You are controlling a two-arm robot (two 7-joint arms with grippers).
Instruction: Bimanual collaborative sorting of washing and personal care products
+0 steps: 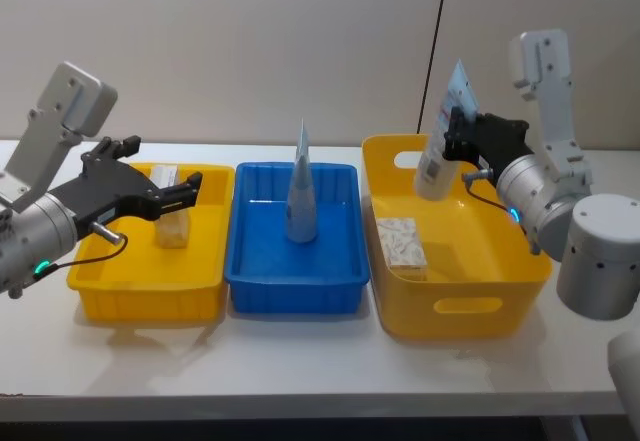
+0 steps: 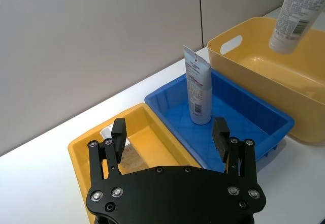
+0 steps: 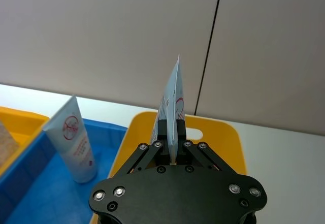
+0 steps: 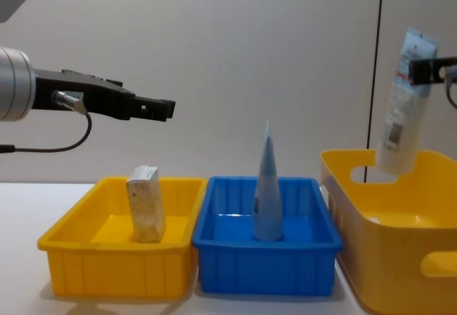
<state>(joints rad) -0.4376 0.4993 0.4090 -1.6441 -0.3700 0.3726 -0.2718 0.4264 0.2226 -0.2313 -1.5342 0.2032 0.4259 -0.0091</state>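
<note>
Right end effector (image 1: 462,133) is clamped on the crimped top end of a white tube (image 1: 441,151), holding it cap-down in the air over the back left part of the tall yellow bin (image 1: 470,306). Tube hangs slightly tilted; its cap sits level with the bin rim in the chest view (image 4: 400,115), not touching the bin floor. In the right wrist view the fingers (image 3: 161,132) pinch the flat tube end (image 3: 172,102) from both sides.

Left end effector (image 1: 185,193) has its jaws apart, nothing between them. It hovers above the low yellow bin (image 1: 110,291), well clear of the rim in the chest view (image 4: 153,106). Left wrist view shows both fingers (image 2: 118,132) spread wide.

Near to far on the table (image 1: 300,371):
- three bins in a row: low yellow one on the left, blue bin (image 1: 300,286) in the middle, tall yellow one on the right, sides nearly touching.
- small speckled box (image 1: 402,242) lies flat on the floor of the tall yellow bin, near its left wall.
- second speckled box (image 1: 171,223) stands upright in the low yellow bin, under the left end effector.
- pale-blue tube (image 1: 301,196) stands upright on its cap in the middle of the blue bin.
</note>
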